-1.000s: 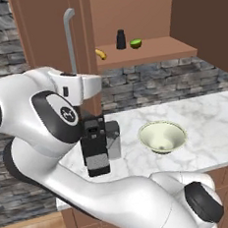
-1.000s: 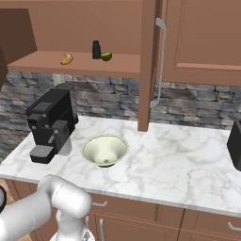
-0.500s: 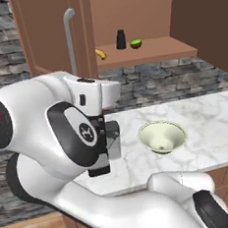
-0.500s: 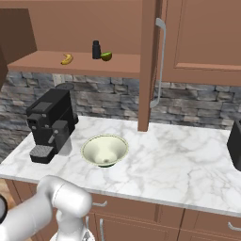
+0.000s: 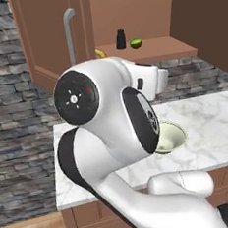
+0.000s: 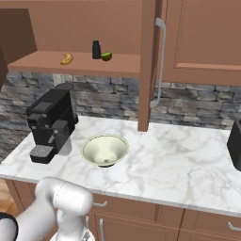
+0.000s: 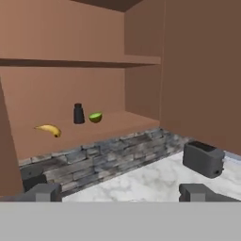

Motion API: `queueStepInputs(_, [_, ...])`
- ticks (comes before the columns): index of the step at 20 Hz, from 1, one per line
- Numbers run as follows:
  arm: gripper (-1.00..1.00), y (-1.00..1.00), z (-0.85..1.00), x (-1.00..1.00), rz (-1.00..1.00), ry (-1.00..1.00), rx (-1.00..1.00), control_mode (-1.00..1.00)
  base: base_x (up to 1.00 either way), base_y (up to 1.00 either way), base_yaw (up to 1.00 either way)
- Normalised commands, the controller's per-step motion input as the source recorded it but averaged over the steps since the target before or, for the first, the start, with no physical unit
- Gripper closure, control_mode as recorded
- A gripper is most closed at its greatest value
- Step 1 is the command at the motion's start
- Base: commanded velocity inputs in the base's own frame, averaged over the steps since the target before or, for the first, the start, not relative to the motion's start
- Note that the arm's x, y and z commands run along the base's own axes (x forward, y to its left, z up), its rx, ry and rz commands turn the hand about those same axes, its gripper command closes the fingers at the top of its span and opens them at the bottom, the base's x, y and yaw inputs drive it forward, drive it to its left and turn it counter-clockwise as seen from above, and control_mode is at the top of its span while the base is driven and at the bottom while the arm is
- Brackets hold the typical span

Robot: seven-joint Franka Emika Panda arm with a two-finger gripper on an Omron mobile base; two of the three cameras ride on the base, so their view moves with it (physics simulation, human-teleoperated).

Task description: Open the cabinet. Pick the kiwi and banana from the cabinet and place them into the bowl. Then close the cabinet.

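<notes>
Gripper (image 7: 120, 194) is sitting wide open and empty since your arm swung up, facing the opened reddish-brown wooden cabinet (image 7: 141, 61); small olive-green kiwi (image 7: 95, 117) and curved yellow banana (image 7: 48, 129) are waiting on its shelf.

My arm (image 5: 112, 131) has swung up and across the left base view since a second ago, and its white bulk now covers the coffee machine (image 6: 49, 123) there and part of the bowl (image 5: 170, 136). In the right base view its elbow has sunk slightly at the lower left.
</notes>
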Motion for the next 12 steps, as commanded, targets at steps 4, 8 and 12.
queueStepInputs(4, [-1.00, -0.72, -0.02, 0.00, 0.04, -0.02, 0.00, -1.00, 0.00, 0.00, 0.00])
queueStepInputs(8, [-1.00, -0.55, -0.03, 0.00, 0.00, 0.00, -0.02, -1.00, 0.00, 0.00, 0.00])
queueStepInputs(12, [-1.00, -0.49, -0.06, 0.00, 0.00, 0.00, 0.00, -1.00, 0.00, 0.00, 0.00])
